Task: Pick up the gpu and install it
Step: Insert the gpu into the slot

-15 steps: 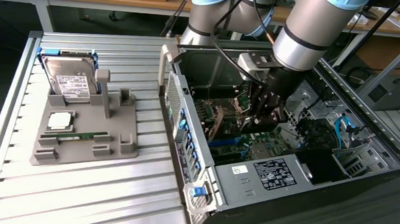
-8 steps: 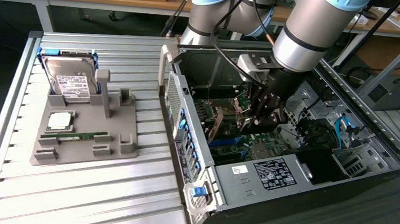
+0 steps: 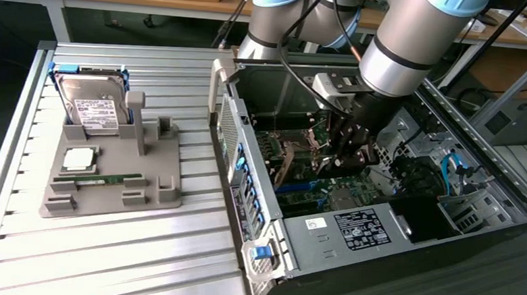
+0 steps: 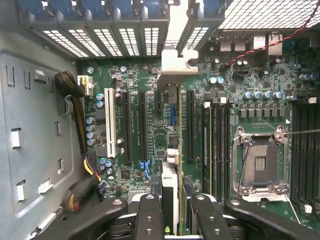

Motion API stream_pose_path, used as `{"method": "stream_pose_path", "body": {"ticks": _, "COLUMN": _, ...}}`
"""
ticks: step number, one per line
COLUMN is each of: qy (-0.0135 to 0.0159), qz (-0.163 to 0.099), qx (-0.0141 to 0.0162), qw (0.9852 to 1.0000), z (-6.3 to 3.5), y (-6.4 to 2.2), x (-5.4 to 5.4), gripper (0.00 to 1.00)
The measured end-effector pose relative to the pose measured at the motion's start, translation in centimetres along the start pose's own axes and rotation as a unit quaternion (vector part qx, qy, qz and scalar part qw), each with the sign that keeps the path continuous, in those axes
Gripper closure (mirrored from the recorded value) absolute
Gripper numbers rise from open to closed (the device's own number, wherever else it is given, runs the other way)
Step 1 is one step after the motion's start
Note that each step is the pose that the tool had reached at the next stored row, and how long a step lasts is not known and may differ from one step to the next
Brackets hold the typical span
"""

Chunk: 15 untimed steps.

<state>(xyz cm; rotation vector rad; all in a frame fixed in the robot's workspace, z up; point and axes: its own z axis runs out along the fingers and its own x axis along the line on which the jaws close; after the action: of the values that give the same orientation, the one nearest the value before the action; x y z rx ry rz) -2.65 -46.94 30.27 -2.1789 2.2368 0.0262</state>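
The open computer case (image 3: 368, 214) lies on its side on the tabletop (image 3: 105, 247), motherboard (image 4: 135, 85) exposed. The arm (image 3: 404, 47) reaches down into it, fingers (image 4: 148, 215) clamped on the gpu (image 4: 172, 150), held edge-on above the slots. A grey tray (image 3: 108, 180) carries a hard drive (image 3: 94, 105).

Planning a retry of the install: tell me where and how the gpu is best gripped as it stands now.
Grip the gpu by its free long edge, fingers pinching its two flat faces, coming straight down into the open case. It stands on edge over the motherboard slots, bracket toward the rear openings, so only that edge is reachable. The gripper appears to hold it there.
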Motion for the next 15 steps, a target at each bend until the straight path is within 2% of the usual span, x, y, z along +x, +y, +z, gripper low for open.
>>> {"method": "stream_pose_path", "body": {"ticks": 15, "qy": -0.0001, "qz": 0.0, "qx": 0.0, "qw": 1.0, "z": 0.1, "y": 0.16, "x": 0.44, "gripper": 0.73}}
